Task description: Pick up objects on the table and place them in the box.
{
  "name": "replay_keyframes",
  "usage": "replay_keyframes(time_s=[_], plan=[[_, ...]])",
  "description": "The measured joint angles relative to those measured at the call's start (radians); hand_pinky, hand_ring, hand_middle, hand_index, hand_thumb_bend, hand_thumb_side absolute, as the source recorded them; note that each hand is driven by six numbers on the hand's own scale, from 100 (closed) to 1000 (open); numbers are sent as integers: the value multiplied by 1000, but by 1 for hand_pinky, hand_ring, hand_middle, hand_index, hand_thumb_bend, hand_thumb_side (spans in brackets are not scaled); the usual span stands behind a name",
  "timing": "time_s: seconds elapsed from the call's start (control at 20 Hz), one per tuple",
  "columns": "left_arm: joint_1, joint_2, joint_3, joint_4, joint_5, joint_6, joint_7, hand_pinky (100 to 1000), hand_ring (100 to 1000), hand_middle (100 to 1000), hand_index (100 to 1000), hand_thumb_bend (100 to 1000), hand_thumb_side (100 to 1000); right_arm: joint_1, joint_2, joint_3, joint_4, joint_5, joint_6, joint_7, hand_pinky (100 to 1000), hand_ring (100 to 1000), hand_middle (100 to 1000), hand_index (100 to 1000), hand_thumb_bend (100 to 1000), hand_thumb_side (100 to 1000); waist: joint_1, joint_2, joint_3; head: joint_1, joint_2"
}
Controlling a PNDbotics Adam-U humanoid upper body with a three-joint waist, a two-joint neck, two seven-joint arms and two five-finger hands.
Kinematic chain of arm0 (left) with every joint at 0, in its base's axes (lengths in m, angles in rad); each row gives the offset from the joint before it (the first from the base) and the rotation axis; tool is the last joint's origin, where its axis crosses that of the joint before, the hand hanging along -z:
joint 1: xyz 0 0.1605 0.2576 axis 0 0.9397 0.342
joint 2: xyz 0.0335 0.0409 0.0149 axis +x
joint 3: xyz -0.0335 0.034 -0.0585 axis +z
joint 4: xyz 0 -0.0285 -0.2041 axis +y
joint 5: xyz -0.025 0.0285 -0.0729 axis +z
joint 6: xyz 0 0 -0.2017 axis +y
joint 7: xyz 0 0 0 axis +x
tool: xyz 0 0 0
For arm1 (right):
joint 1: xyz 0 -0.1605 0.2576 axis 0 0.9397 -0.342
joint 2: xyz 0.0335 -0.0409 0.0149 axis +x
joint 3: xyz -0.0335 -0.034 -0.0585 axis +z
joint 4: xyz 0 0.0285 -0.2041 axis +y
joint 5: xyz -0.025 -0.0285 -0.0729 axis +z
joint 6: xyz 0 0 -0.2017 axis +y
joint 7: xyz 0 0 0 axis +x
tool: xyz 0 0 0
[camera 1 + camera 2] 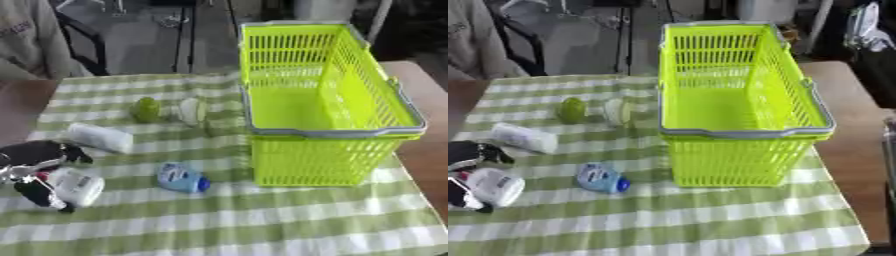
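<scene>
A lime-green plastic basket [331, 131] stands on the checked cloth at the right, with nothing visible inside. My left hand [33, 170] is at the left edge, its fingers and thumb curled round a white bottle [77, 187] with a label that lies on the cloth. A small blue bottle [181, 178] lies near the middle. A white tube [100, 137] lies farther back on the left. A green round object [146, 110] and a pale clear one [192, 111] stand behind them. My right hand shows at the upper right edge of the right eye view.
The green and white checked cloth [262, 225] covers a brown table [429, 150], bare at the right. A person in a grey top [26, 40] sits at the far left, beside a dark chair [83, 42].
</scene>
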Motion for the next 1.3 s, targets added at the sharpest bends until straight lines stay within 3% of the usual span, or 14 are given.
replay_keyframes(time_s=[0.3, 0.65, 1.3], plan=[[-8, -3, 1, 6, 36, 13, -74, 699, 694, 671, 877, 743, 316, 0, 0, 4, 0, -2, -1, 2, 590, 579, 654, 806, 100, 547, 1, 4, -4, 0, 0], [-9, -3, 1, -3, 66, 24, -86, 675, 634, 589, 845, 574, 220, -1, 0, 5, 0, -2, -1, 2, 591, 579, 654, 806, 100, 547, 1, 4, -4, 23, 0], [-3, 15, -1, -66, 106, 57, -149, 667, 587, 532, 815, 541, 196, 0, 0, 6, 0, -2, 0, 3, 591, 581, 655, 807, 100, 546, -1, 0, 0, 47, 0]])
